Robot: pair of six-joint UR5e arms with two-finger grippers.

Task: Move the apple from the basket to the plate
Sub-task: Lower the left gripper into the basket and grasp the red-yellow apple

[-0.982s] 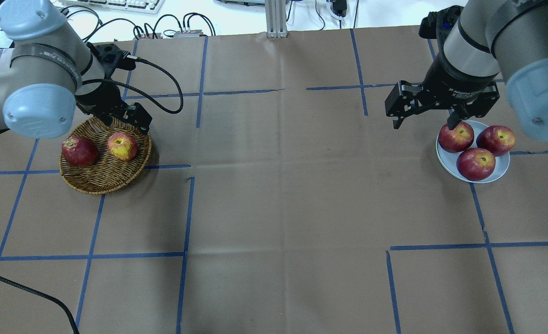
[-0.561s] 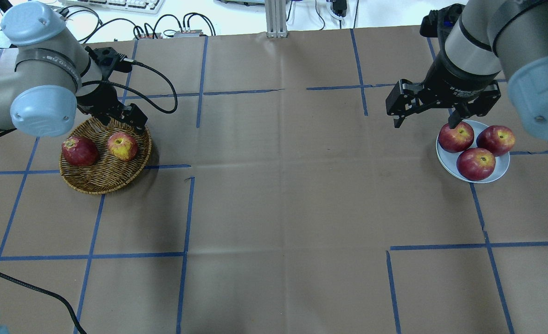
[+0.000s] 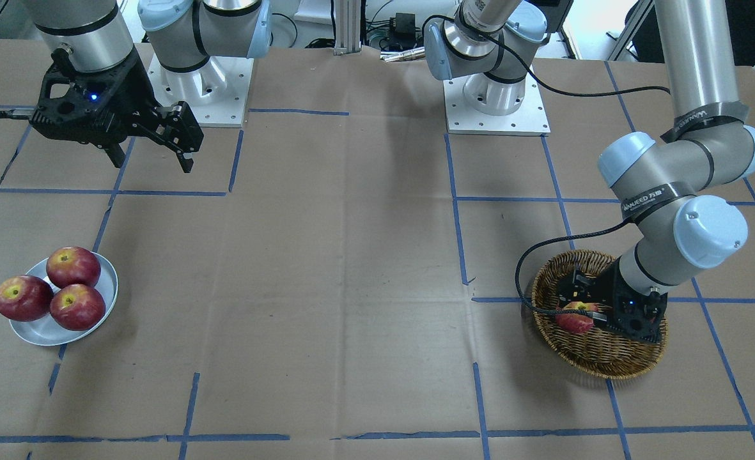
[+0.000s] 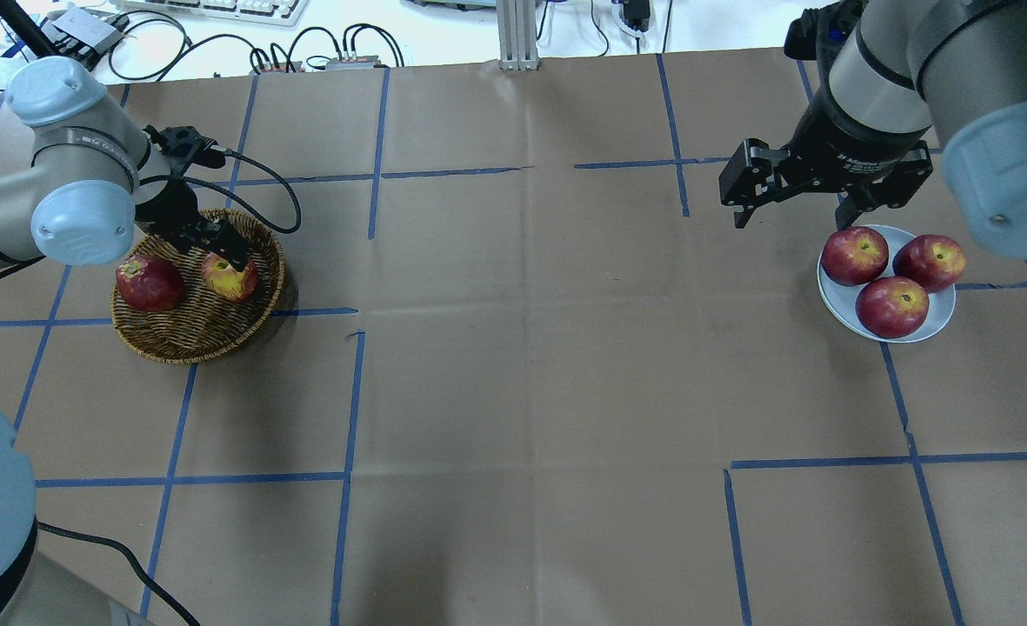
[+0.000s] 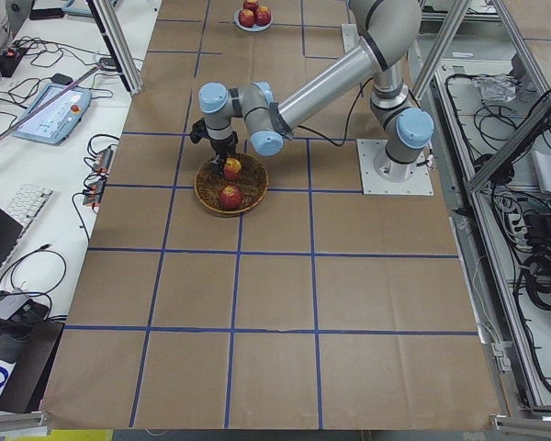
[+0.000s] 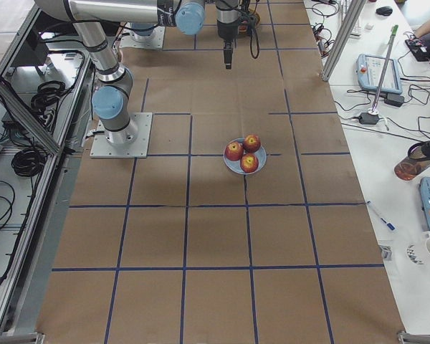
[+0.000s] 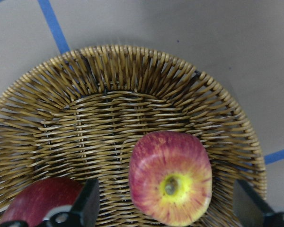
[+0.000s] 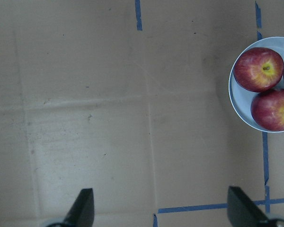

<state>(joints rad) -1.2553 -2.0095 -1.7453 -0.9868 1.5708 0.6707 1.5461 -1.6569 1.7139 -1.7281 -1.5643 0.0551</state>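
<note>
The streaky pinkish-red apple (image 4: 230,276) with a yellow patch lies in the brown wicker basket (image 4: 200,337) at the left. In the left wrist view the apple (image 7: 170,177) sits between the two fingers. My left gripper (image 4: 215,249) is open, above the basket, with its fingers still higher than the apple and apart from it. The pale plate (image 4: 831,300) stands at the right and holds three dark red apples. My right gripper (image 4: 796,213) is open and empty, raised above the table just left of the plate (image 8: 239,101).
A darker red apple (image 4: 150,283) lies in the basket to the left of the streaky one, close to the left finger (image 7: 87,208). Three dark red apples (image 4: 891,307) fill most of the plate. Blue tape lines cross the brown paper table.
My left gripper has come down toward the basket, over the streaky apple. My right gripper has drawn back a little from the plate's apples.
</note>
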